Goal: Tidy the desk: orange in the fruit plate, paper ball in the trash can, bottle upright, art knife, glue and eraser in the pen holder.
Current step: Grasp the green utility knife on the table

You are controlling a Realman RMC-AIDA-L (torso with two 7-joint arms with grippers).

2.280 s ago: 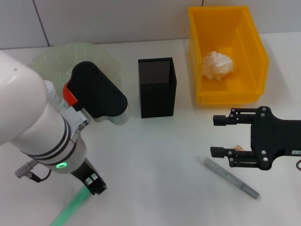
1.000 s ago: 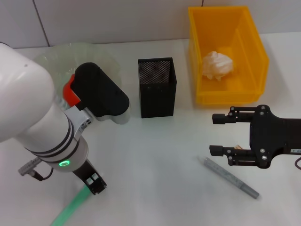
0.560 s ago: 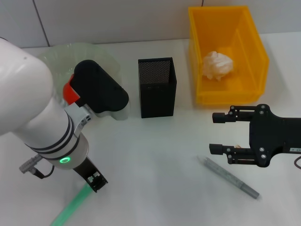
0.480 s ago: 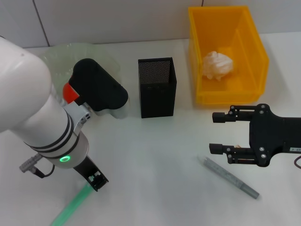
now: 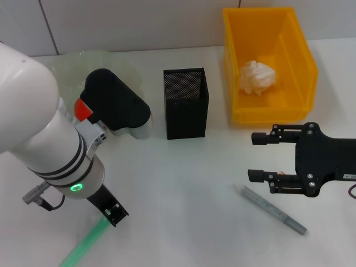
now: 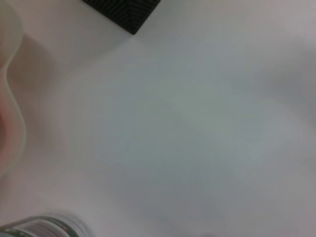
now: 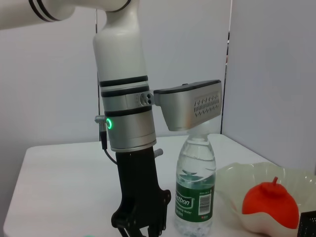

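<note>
Containers first, operator: your trash can [image 5: 300, 72] stands at the far right of the desk with the paper ball [image 5: 257, 77] lying on its floor. The pen holder [image 5: 186, 103] sits mid-desk, and from the head view you can see nothing in it. The fruit plate [image 5: 67, 67] is at the far left, and your right wrist view shows the orange [image 7: 270, 200] resting in it. Just beside the plate's rim the bottle [image 7: 195, 185] stands upright on the table, its top hidden by the housing on the left wrist; the left gripper [image 7: 195, 131] itself is down near the table, not at the cap. Your right gripper [image 5: 261, 157] hovers well above the table in front of the trash can with its jaws spread apart and holding nothing. A small beige block, the eraser [image 5: 282, 174], shows between its fingers, and a grey pen-like stick [image 5: 272, 209] lies on the table just beside it.
</note>
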